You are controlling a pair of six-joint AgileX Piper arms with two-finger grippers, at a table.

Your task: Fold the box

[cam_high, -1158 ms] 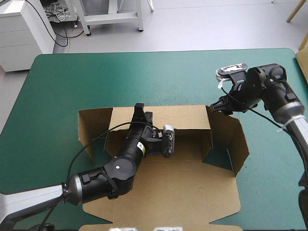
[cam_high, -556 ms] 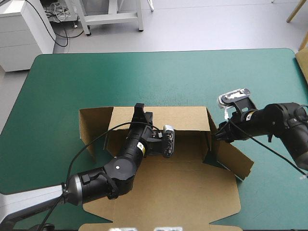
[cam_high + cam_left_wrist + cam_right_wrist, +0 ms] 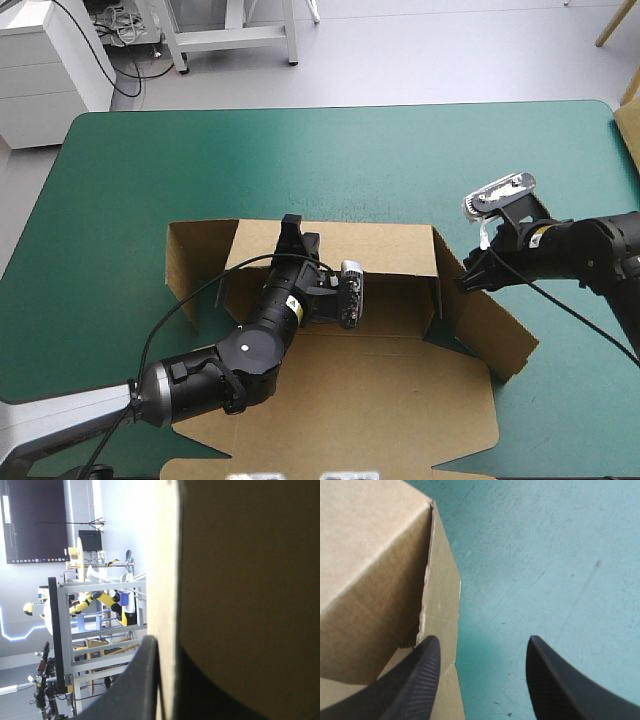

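Observation:
The brown box [image 3: 400, 400] lies in the middle of the table with its far wall [image 3: 380, 245] raised. My left gripper [image 3: 290, 232] is shut on that wall's top edge. In the left wrist view the board [image 3: 240, 580] runs between the fingers of the left gripper [image 3: 165, 647], with one black finger [image 3: 135, 680] on its outer face. My right gripper [image 3: 465, 285] is open, up at the top edge of the side flap at the box's right end, where the flap [image 3: 495, 325] slopes outward. In the right wrist view the right gripper [image 3: 484, 642] spans the flap's edge [image 3: 442, 595] beside the box corner [image 3: 365, 545].
The left side flap [image 3: 195, 260] stands up at the box's other end. The near panel of the sheet lies flat toward the table's front edge. Bare teal-green cover [image 3: 330, 150] stretches beyond the far wall and to the right of the box [image 3: 545, 555].
My right gripper has moved from the box's far right corner toward the front along the flap's top edge and turned. The right flap has tipped lower and outward. The left arm has not moved.

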